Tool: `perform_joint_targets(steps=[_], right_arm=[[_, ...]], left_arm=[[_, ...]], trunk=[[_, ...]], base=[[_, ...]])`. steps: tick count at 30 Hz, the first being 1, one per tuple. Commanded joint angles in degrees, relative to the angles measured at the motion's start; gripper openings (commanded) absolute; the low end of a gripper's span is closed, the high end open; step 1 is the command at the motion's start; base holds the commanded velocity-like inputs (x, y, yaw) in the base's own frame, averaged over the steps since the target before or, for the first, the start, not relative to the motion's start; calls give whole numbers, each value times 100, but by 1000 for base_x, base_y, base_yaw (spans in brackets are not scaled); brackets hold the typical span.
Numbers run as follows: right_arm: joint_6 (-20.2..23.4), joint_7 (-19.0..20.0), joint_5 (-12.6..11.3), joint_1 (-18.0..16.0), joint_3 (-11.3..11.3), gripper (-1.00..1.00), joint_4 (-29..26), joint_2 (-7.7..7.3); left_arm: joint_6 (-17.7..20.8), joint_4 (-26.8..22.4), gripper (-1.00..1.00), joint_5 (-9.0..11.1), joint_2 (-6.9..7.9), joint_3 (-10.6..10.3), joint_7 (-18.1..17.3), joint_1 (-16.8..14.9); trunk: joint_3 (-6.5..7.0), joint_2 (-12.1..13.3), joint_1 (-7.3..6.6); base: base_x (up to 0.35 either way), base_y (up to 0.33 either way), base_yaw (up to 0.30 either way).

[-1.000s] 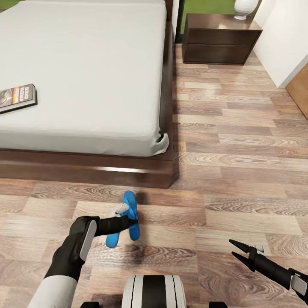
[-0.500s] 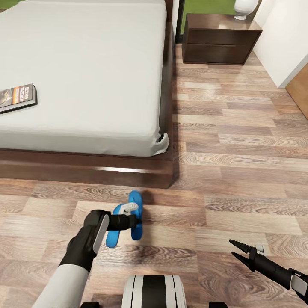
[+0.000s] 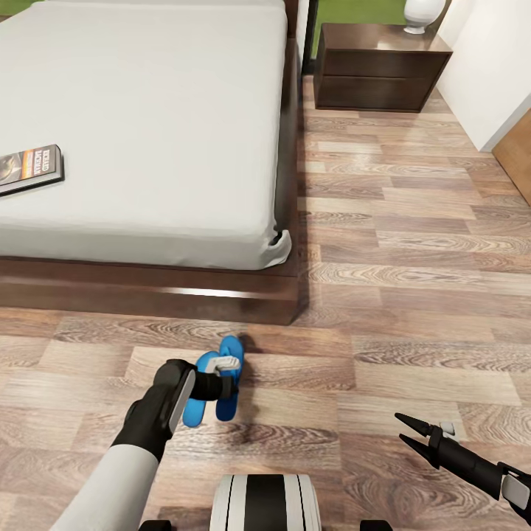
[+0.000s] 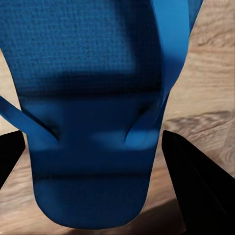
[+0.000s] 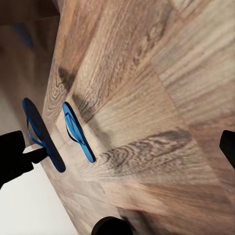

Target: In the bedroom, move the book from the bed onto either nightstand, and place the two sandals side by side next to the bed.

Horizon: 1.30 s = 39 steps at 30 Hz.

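Holding one sandal [image 3: 230,361] in my left pincer [image 3: 225,385] beside the other sandal [image 3: 198,402], I keep both near the bed's [image 3: 147,287] foot edge so they pair up; the book [image 3: 29,168] waits at the mattress's left edge, and my right pincer [image 3: 408,433] hangs spread and empty. Along my left wrist, dark fingers [image 4: 193,186] flank the blue sole [image 4: 93,122]. From my right wrist, both sandals [image 5: 78,132] lie nearly parallel.

floor: wood planks [image 3: 413,221] running across the room | wall: white panel [image 3: 490,74] standing at the floor's far right edge | door: tan wooden slab [image 3: 516,158] showing beside that wall
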Motion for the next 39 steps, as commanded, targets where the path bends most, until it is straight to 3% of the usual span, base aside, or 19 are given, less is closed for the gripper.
perform_joint_targets(steps=[1, 7, 15, 18, 21, 26, 29, 34, 39], right_arm=[[53, 19, 19, -8, -42, 100, 19, -2], [57, 19, 19, -8, -42, 100, 19, -2], [61, 59, 3, -8, -42, 100, 19, -2], [64, 78, -10, -8, -42, 100, 18, -7], [13, 172, -31, 14, -42, 100, -11, -19], [-979, 488, -9, 52, -42, 100, -51, -23], [-1334, 576, 87, 112, -38, 100, -83, -27], [-1691, 629, 135, 202, -42, 100, -131, -34], [-1758, 641, 141, 226, -38, 100, -138, -23]], left_arm=[[24, -1, -100, -35, 5, -29, -29, -3], [20, 12, -100, -53, 141, -343, -56, -7], [0, 97, -100, -19, 333, -448, -155, -7], [-25, 228, -100, -16, 435, -452, -347, -7], [-81, 416, -100, -41, 614, -451, -768, -7], [-102, 465, -100, -49, 665, -464, -922, -7], [-104, 469, -100, -50, 656, -479, -936, -7], [-126, 470, -100, -55, 644, -485, -940, -7], [-132, 470, -100, -58, 634, -481, -933, -7]], trunk=[[-3, -2, -1], [-3, -2, -1], [-3, -2, -1], [-3, -2, -1], [-3, -2, -1], [-3, -2, -1], [-3, -2, -1], [-3, -2, -1], [-3, -2, -1]], base=[[0, 0, 0], [0, 0, 0], [0, 0, 0], [0, 0, 0], [0, 0, 0], [0, 0, 0], [0, 0, 0], [0, 0, 0], [0, 0, 0]])
